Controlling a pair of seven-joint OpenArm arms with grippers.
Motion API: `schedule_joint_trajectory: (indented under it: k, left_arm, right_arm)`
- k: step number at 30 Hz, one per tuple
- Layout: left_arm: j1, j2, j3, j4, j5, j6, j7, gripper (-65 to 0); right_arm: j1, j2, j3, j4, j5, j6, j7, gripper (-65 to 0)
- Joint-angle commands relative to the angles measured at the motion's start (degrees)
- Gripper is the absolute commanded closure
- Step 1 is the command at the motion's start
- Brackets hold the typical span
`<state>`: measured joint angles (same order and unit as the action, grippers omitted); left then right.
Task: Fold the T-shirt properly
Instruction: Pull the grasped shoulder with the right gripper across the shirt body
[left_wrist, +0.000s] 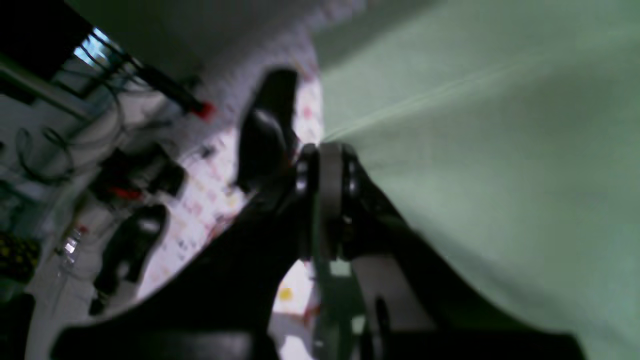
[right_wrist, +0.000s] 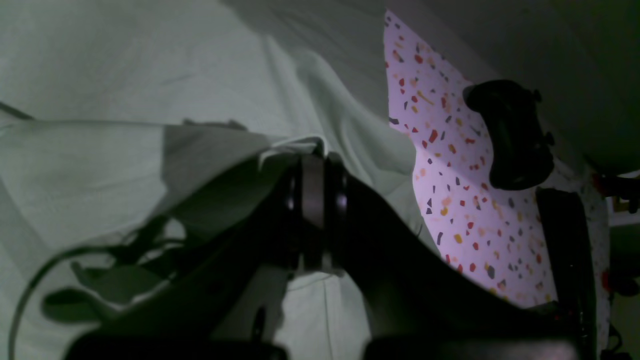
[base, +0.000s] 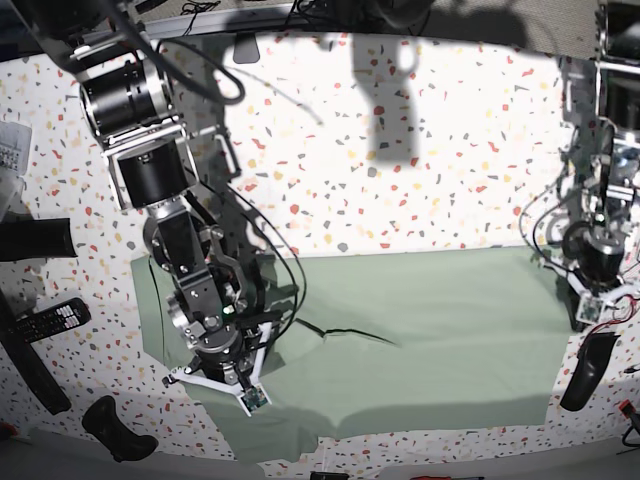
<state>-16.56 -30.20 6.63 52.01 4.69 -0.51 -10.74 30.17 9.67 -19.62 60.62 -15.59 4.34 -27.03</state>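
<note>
The pale sage-green T-shirt (base: 430, 330) lies spread wide across the near half of the speckled table (base: 420, 180). In the base view my right gripper (base: 232, 385) sits low over its left part. The right wrist view shows that gripper (right_wrist: 315, 157) shut on a bunched hem of the T-shirt (right_wrist: 100, 165). My left gripper (base: 580, 305) is at the shirt's right edge. Seen from the left wrist, this gripper (left_wrist: 330, 147) is shut on the T-shirt (left_wrist: 500, 175), and a taut crease runs away from the tips.
A thin dark cable (base: 345, 333) trails over the shirt from the right arm. A remote (base: 50, 320) and a black controller (base: 115, 425) lie at the left. Another black piece (base: 585, 370) sits by the shirt's right corner. Wires hang on the arm at the right edge.
</note>
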Motion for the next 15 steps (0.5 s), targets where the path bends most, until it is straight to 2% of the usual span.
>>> schedule_joint_trajectory:
  k: [1,11,15]
  left_arm:
    - [-0.76,-0.96,-0.48,0.68,-0.28,0.44,-1.36,0.0]
    - [-0.72,-0.96,-0.48,0.68,-0.28,0.46,-1.36,0.0]
    - [-0.72,-0.94,-0.48,0.68,-0.28,0.46,-1.33,0.0]
  right_arm:
    - [2.03,0.15,0.26,0.94,-0.66,-0.37,1.16,0.0]
    - [2.05,0.17,0.26,0.94,-0.63,-0.42,1.49,0.0]
    - [2.05,0.2,0.26,0.94,-0.68,-0.26,3.63,0.0]
